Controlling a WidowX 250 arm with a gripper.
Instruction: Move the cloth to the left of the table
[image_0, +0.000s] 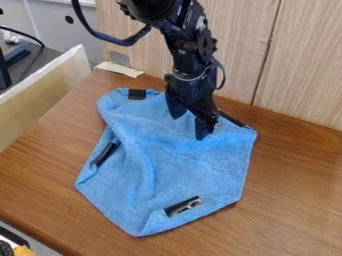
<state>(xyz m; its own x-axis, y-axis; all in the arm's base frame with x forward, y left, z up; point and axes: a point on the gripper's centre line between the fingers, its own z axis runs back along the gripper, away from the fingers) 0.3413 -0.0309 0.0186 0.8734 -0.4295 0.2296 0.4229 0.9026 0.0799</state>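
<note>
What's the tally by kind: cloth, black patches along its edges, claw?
Blue cloth: 1
Black patches: 4
Claw: 1
Total: 6

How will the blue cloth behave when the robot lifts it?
The blue cloth will probably hang floppy, since it already lies in soft folds. The dark clips at its edges may make those parts droop or swing a little.
</note>
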